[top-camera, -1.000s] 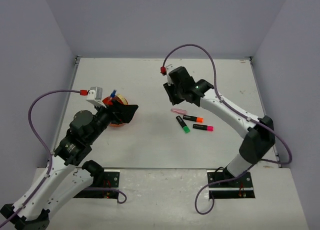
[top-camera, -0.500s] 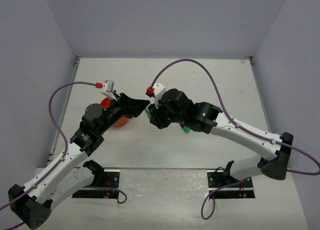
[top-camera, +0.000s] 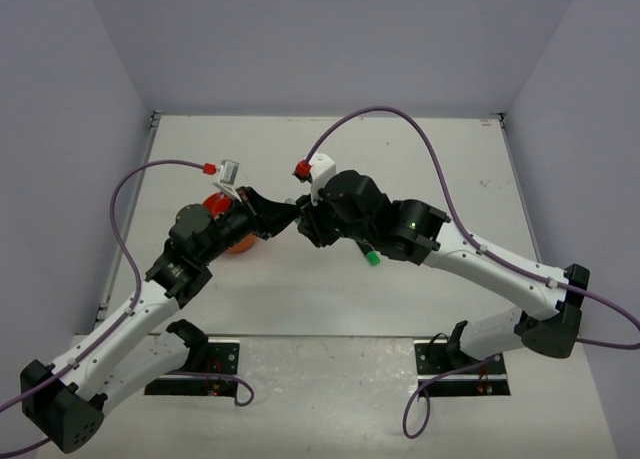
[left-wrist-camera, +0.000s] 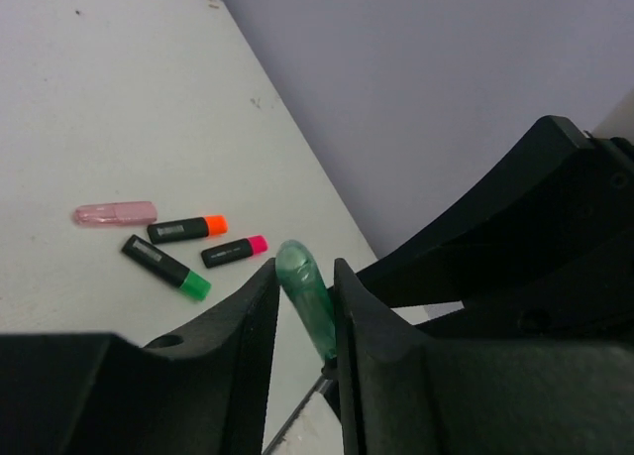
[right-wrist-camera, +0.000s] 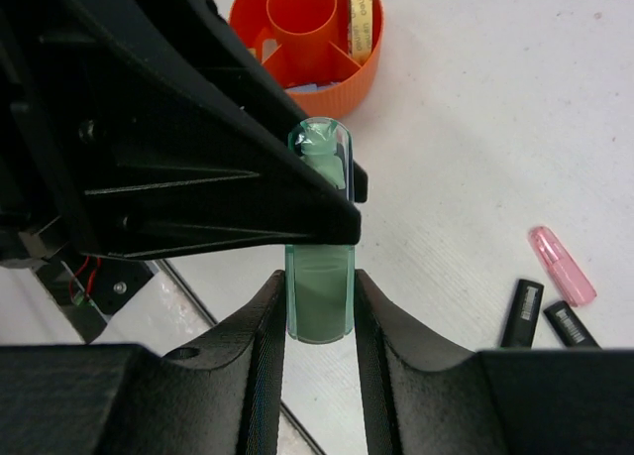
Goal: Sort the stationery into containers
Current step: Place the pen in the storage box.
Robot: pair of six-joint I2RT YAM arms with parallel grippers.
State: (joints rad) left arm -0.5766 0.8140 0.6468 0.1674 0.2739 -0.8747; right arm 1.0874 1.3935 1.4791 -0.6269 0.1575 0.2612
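Evidently, 3 black highlighters (left-wrist-camera: 186, 229), grey labels illegible, green bar (right-wrist-camera: 319, 301) clamped.

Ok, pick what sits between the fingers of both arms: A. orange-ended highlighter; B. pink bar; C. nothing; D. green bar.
D: the green bar sits between the right fingers and, in the left wrist view, between the left fingers; the pink bar lies on the table.
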